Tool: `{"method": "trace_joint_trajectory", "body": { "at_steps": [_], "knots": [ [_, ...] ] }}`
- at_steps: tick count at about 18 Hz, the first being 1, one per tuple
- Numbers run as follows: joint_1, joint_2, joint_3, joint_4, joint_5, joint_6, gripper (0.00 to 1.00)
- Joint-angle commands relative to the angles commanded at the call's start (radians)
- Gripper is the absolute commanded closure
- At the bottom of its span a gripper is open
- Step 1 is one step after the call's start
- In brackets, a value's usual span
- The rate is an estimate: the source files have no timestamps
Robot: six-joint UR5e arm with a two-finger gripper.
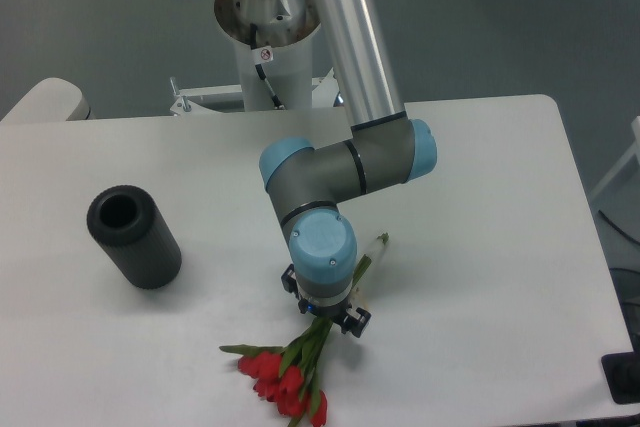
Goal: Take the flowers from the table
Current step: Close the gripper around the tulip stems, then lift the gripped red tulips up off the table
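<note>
The flowers (290,372), a small bunch of red tulips with green stems, lie on the white table (480,247) near its front edge. The red heads point toward the front left and the pale stem ends (378,243) point back right. My gripper (325,319) is directly over the middle of the stems, low at the table. The wrist hides its fingers, so I cannot tell how the jaws stand or whether they touch the stems.
A black hollow cylinder (133,237) stands upright at the left of the table. The arm's base column (270,47) stands at the table's back edge. A dark object (622,379) shows off the table's right front corner.
</note>
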Motion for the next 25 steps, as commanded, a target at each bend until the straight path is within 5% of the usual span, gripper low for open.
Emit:
{"method": "trace_joint_trajectory", "body": {
  "at_steps": [3, 17, 25],
  "knots": [
    [0.0, 0.006, 0.003, 0.0, 0.0, 0.0, 1.0],
    [0.037, 0.075, 0.034, -0.014, -0.002, 0.038, 1.0],
    [0.113, 0.1, 0.057, -0.034, -0.009, 0.242, 1.0]
  ]
}}
